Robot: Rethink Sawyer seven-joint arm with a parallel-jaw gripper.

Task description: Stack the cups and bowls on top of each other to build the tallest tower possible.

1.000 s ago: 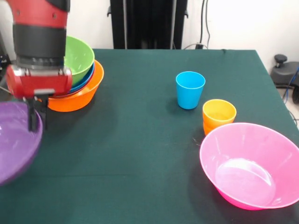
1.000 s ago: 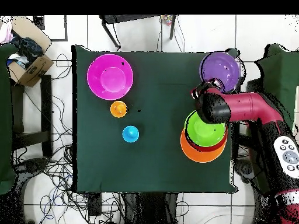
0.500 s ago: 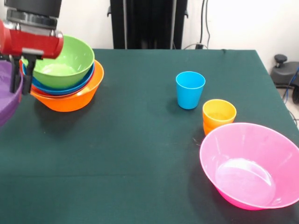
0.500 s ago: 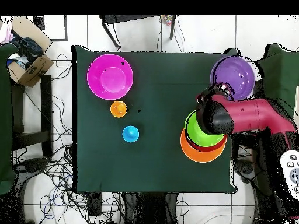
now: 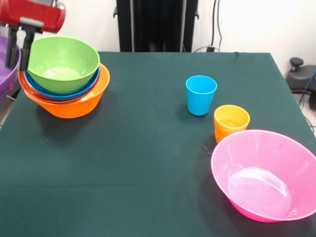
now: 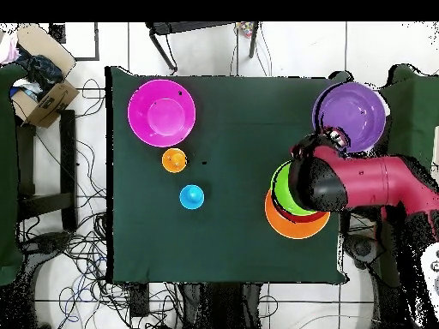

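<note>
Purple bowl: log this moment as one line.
gripper: shut on purple bowl rim | bowl: lifted beside tower | pink bowl, cups: on table

Cups (image 5: pixel 201 95) between tower (image 5: pixel 64 79) and bowl (image 5: pixel 266 175)

Dark green cloth covers the table (image 5: pixel 148 163); the tower (image 5: pixel 64 84) shows a lime green bowl over blue, red-orange and orange ones; purple bowl (image 6: pixel 350 115), pink bowl (image 5: pixel 266 175), blue cup (image 5: pixel 201 95), orange cups (image 5: pixel 231 122), red gripper (image 5: pixel 19 47)
</note>
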